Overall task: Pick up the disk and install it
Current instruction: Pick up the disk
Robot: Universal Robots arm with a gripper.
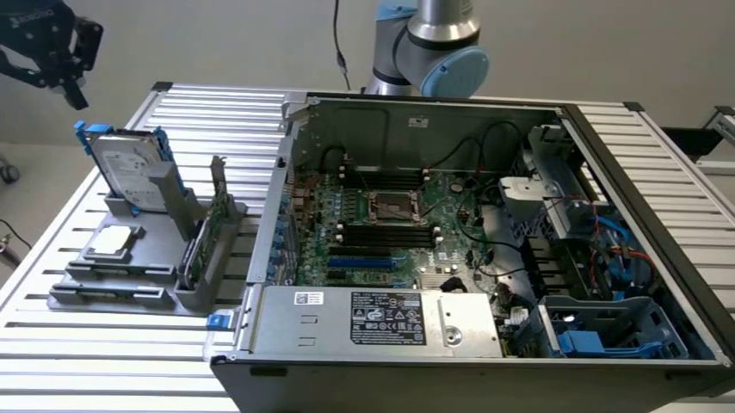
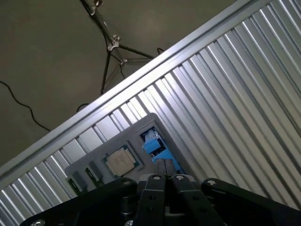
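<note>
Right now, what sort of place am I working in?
Probably a robotics lab bench for computer assembly: an open computer case sits on a slatted metal table, the disk stands in a grey rack beside it, and a robot arm rises behind.

The exterior view looks down from high, at middle distance, over the slatted surface (image 1: 69,258) and open computer case (image 1: 436,112). The wrist view looks down past the gripper (image 2: 163,167) from well above; both share the grey holder (image 1: 126,297) and surface.
</note>
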